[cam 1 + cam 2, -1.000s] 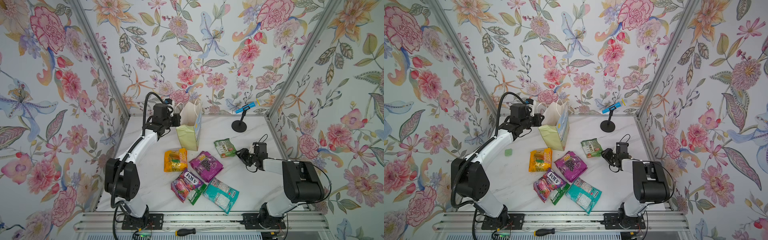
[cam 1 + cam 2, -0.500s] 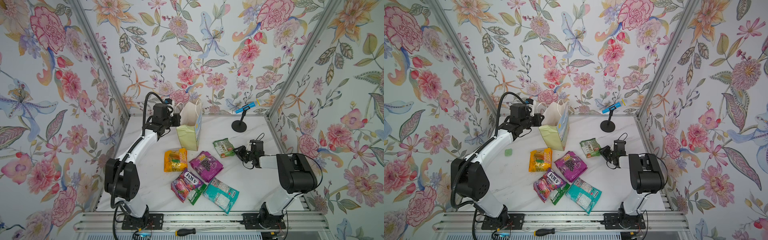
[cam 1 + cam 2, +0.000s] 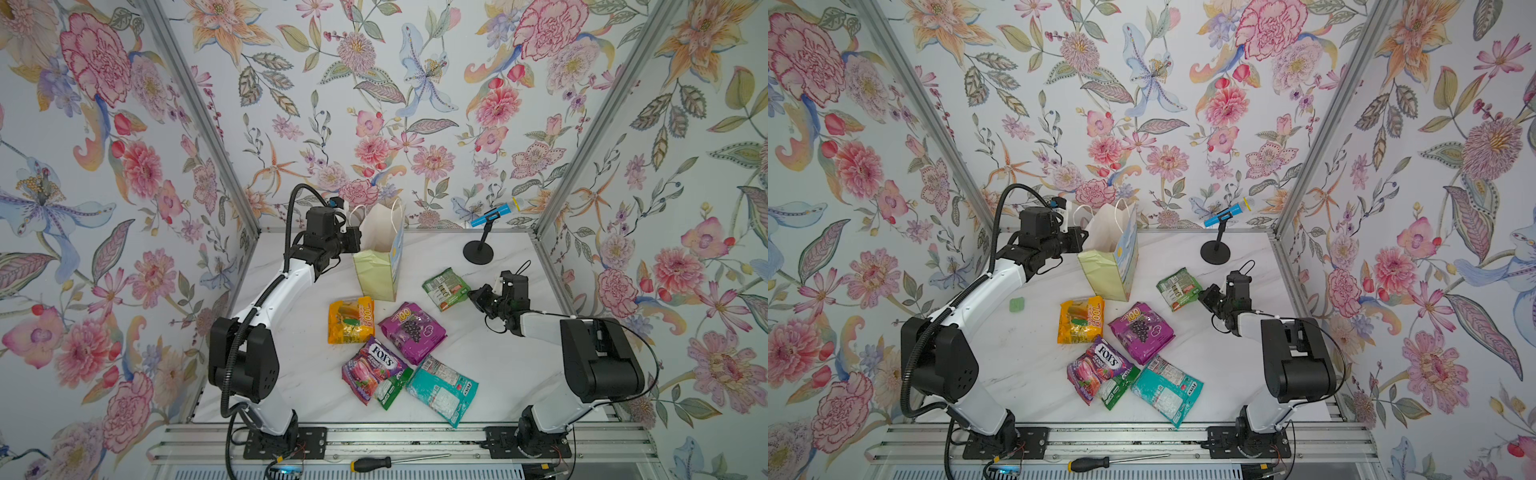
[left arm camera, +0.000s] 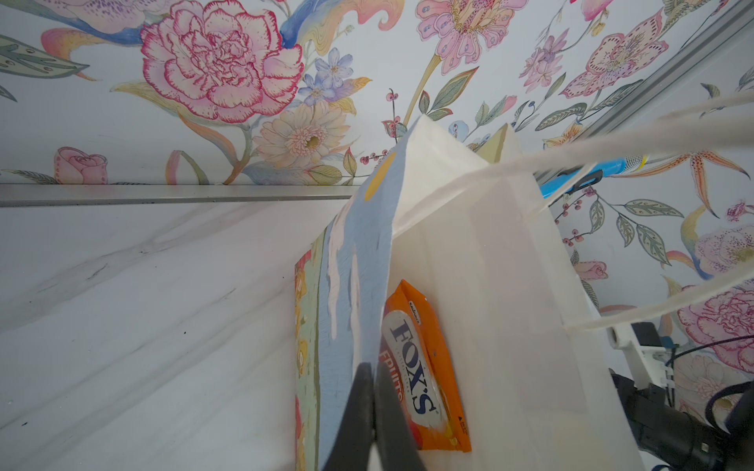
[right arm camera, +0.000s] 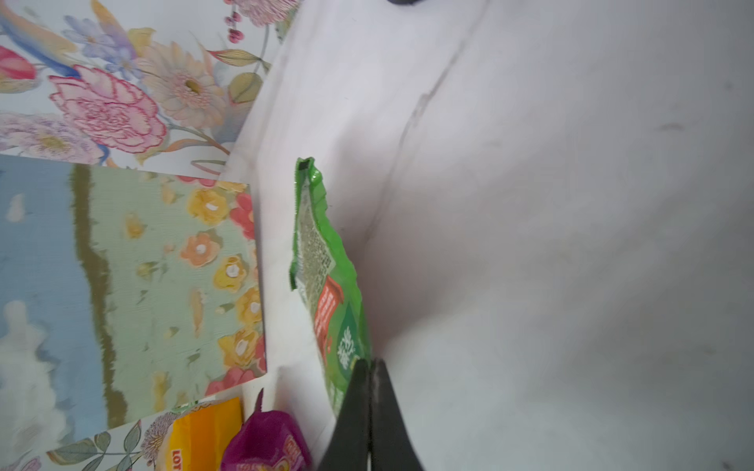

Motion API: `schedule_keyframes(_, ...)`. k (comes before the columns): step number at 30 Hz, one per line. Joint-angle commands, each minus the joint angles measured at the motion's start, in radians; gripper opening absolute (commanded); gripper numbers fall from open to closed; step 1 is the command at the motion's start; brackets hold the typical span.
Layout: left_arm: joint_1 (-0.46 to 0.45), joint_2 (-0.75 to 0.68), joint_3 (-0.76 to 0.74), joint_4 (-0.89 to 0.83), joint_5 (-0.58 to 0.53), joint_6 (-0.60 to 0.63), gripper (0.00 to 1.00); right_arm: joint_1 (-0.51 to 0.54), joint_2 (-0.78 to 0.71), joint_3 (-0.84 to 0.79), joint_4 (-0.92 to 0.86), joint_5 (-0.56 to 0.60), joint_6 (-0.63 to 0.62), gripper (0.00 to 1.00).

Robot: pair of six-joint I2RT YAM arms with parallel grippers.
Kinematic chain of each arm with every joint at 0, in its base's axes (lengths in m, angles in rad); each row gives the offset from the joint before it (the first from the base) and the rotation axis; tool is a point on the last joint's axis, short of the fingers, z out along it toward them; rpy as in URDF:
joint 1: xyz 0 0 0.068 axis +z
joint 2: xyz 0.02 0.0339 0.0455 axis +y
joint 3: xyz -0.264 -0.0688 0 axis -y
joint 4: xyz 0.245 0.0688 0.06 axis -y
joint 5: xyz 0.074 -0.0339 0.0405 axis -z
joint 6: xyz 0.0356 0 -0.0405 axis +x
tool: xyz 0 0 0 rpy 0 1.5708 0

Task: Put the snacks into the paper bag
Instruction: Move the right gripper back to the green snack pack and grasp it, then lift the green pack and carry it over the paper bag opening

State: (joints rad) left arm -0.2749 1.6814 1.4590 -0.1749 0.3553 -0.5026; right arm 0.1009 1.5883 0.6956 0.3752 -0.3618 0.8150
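Second green packet (image 3: pixel 389 390) mostly under the purple-red FOX'S packet (image 3: pixel 371 368), its print illegible.

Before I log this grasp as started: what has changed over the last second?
The right gripper reached in toward the green packet and shut on its edge. The left gripper, shut on the paper bag rim, and the other loose packets stayed put.

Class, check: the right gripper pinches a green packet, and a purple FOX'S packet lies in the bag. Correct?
No: the FOX'S packet in the bag is orange, as the left wrist view shows. The right gripper does pinch the green packet.
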Motion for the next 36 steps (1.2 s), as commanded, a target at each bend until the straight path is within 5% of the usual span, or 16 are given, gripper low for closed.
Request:
schedule_keyframes(1,0.005,-0.029,-0.009,-0.009,-0.014,-0.005,0.0,0.032,-0.101,0.061,-0.073,0.05,-0.068,0.0)
schedule_keyframes(17,0.005,-0.023,-0.021,0.009,-0.003,-0.018,0.0,0.234,-0.358,0.372,-0.303,0.211,-0.247,0.0)
schedule_keyframes(36,0.003,-0.04,-0.029,0.012,-0.001,-0.025,0.0,0.572,-0.105,0.884,-0.24,0.015,-0.374,0.0)
